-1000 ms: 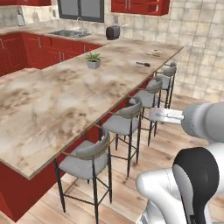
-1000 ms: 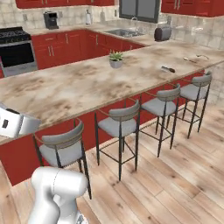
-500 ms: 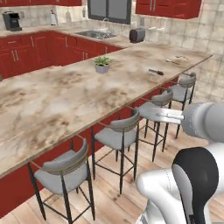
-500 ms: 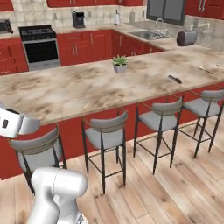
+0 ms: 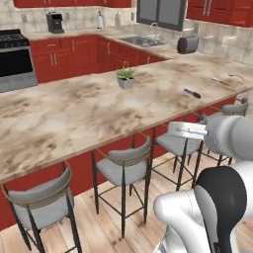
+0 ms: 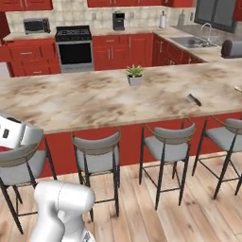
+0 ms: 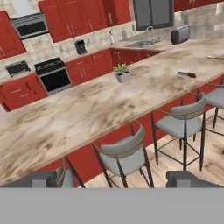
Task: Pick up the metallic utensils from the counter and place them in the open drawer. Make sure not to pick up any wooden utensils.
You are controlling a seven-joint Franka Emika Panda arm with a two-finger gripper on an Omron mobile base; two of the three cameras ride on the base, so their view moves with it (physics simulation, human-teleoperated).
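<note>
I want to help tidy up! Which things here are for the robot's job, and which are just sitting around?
For the job:
knife
counter

Just sitting around:
potted plant
toaster
stools
stove
coffee maker

No text, label, brand, number or sign is showing legibly in any view.
</note>
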